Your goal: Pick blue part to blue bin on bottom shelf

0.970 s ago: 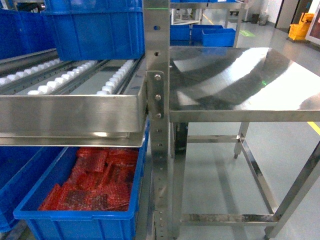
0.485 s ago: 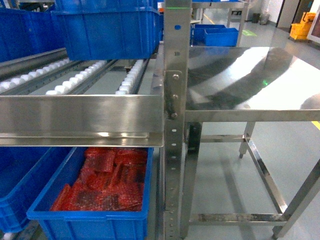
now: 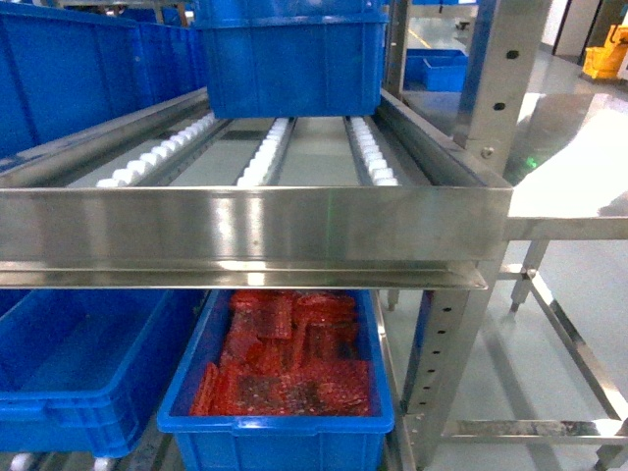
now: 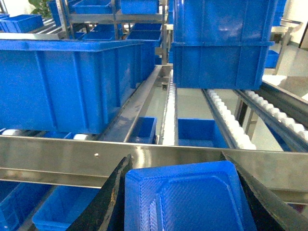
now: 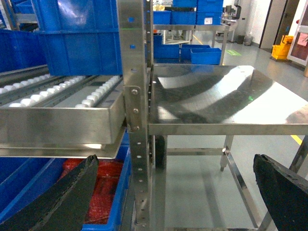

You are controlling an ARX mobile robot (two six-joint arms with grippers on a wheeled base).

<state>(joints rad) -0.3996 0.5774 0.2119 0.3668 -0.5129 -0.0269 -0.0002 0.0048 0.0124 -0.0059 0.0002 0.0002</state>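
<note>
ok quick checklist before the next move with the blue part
1. Blue ribbed plastic part sits between the left gripper fingers: ok.
2. Right gripper open and empty: ok.
3. Empty blue plastic bin visible under the brushed steel front rail: ok.
4. Neighbouring blue bin of red bubble-wrap packets is not the target: ok.
5. Clearance under the rail for the part: cannot tell.

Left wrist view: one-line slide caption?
Left pincer holds blue part before the steel rack rail, blue bins on rollers behind.
</note>
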